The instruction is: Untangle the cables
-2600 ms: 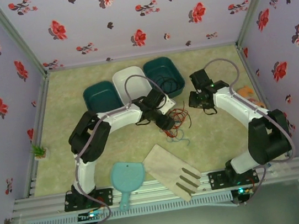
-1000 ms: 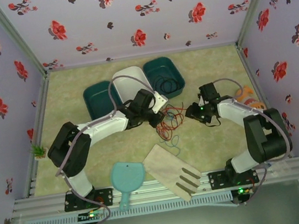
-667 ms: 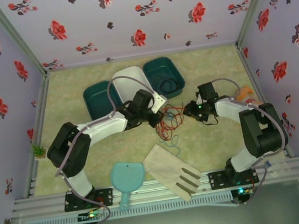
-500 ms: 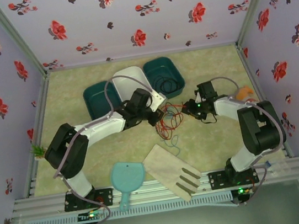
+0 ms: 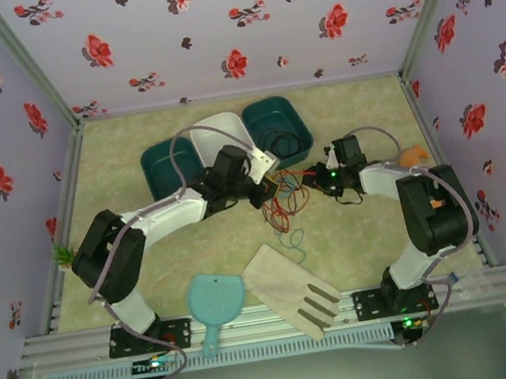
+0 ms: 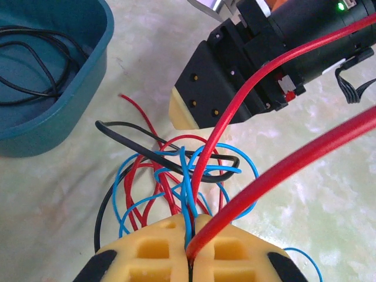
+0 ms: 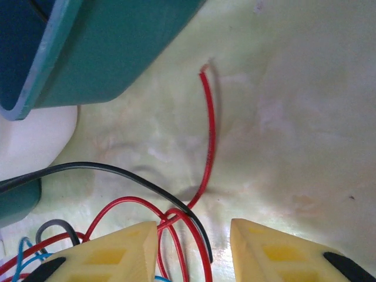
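The cables are a tangle of red, black and teal-blue strands (image 5: 283, 202) on the table between my two grippers. My left gripper (image 6: 194, 220) is shut on a red strand (image 6: 252, 82) and a blue strand (image 6: 244, 170), which run up out of its yellow fingertips. A black strand (image 6: 135, 130) lies looped under them. My right gripper (image 7: 194, 232) is open just right of the tangle, low over the table. A red loop (image 7: 208, 123) and a black strand (image 7: 117, 171) lie between its fingers, untouched by the pads. In the top view the left gripper (image 5: 263, 191) faces the right gripper (image 5: 316, 183).
Behind the tangle stand a teal bin (image 5: 166, 164), a white bin (image 5: 226, 129) and a second teal bin (image 5: 282, 115) holding a coiled black wire. A teal scoop (image 5: 217, 303) and a wooden slotted spatula (image 5: 290, 288) lie near the front edge. An orange object (image 5: 411, 158) sits right.
My right gripper has swung left to the edge of the tangle and narrowed slightly. My left gripper has closed on its strands and risen with them.
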`<state>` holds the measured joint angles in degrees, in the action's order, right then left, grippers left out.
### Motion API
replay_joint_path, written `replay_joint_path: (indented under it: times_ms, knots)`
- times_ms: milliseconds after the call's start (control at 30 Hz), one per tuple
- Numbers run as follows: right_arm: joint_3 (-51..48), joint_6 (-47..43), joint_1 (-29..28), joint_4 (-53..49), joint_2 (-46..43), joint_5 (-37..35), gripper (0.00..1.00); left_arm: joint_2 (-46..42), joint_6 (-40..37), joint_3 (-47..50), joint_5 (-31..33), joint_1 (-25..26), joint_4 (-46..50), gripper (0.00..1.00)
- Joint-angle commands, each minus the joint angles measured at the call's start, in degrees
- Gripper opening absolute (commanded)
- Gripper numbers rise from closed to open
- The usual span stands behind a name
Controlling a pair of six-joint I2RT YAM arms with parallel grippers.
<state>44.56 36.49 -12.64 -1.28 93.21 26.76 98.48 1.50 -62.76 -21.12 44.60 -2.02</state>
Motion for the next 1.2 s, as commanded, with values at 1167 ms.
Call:
replay_joint_path:
  times_ms: [1167]
  knots:
    - [23.56, 1.15, -9.85, -36.59, -5.53, -8.42, 0.39, -0.43, -40.25, 6.07, 22.42, 11.3, -11.83, 0.0]
